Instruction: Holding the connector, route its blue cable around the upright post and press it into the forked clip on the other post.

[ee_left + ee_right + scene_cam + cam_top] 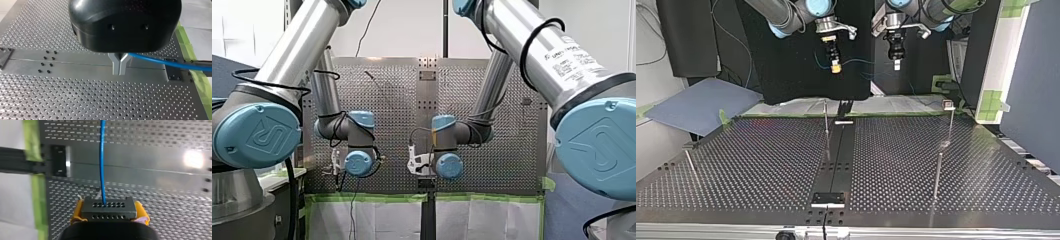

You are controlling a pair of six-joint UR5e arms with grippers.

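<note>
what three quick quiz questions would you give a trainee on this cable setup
1. Multiple choice: what does my right gripper hold between its yellow pads? A) a post B) the connector C) nothing
2. True or false: the blue cable is already looped around an upright post.
3. Short answer: which gripper pinches the cable farther along, away from the connector?

Key: 1 B. 2 false; the posts in the top view stand bare, with both grippers held above the table. 3 my left gripper, its metal fingers shut on the cable.
</note>
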